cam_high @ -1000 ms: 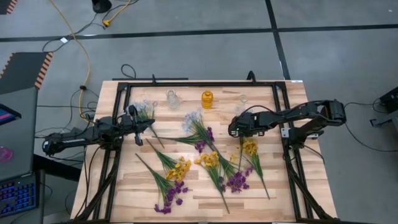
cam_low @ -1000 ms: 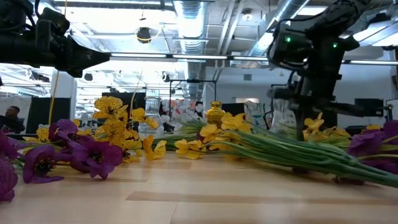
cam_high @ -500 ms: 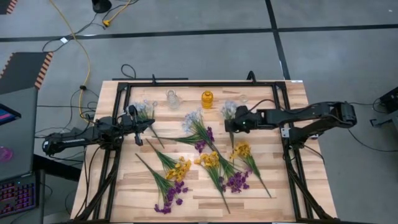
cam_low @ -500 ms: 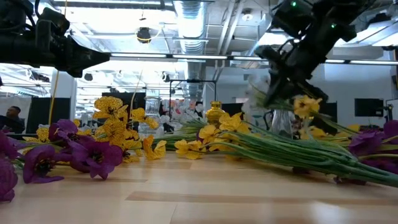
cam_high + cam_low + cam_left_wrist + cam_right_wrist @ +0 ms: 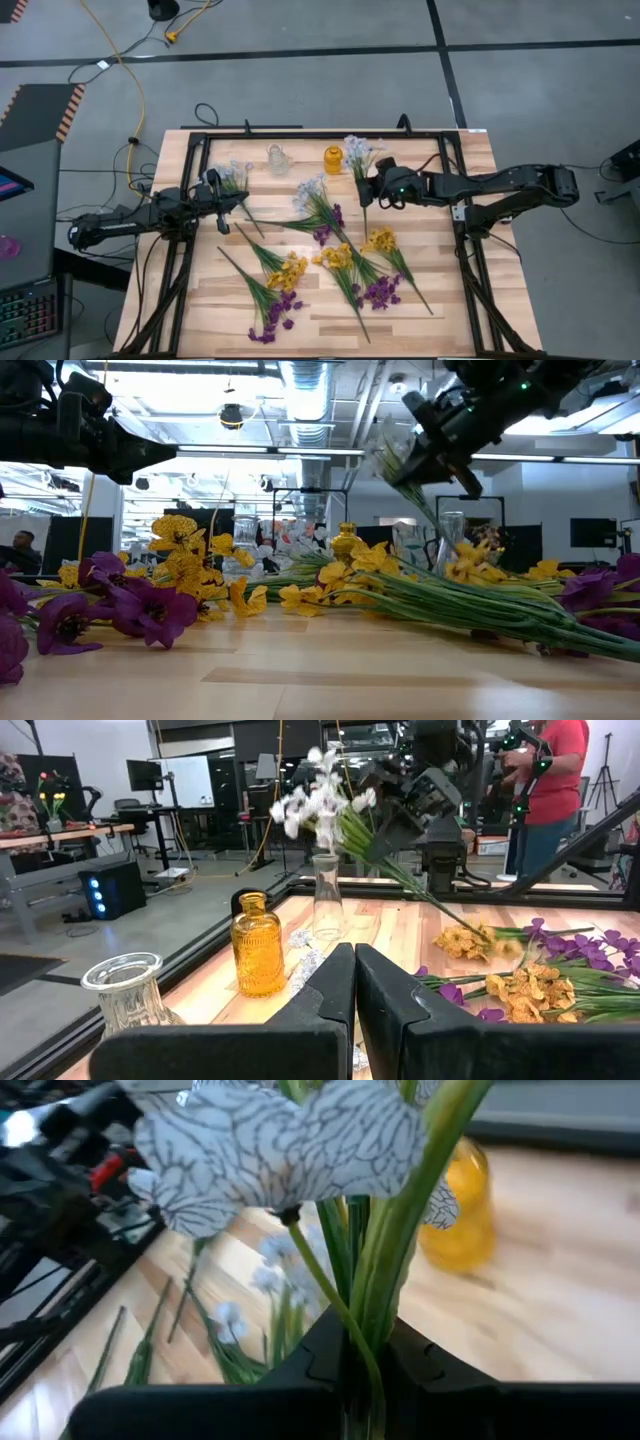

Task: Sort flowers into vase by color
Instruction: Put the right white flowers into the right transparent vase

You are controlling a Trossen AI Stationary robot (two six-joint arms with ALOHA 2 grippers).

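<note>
Right pincer [image 5: 372, 183] lifted, pale flower sprig [image 5: 357, 152] gripped — now nearer vases

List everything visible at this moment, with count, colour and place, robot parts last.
Held flower sprig: one, pale bluish-white, lifted near the table's far edge, by the amber vase.
Amber vase: one, far edge, centre.
Clear vases: at least two, far edge; another stands beyond the amber one.
Loose flowers: several sprigs, yellow, purple and pale, lying mid-table.
Wooden table: one, light wood.
People: two, one in a red shirt, one in dark clothes, in the room behind.
Left end effector: shut, at the table's left, beside a pale sprig.
Right end effector: shut on the held flower sprig's stem.
</note>
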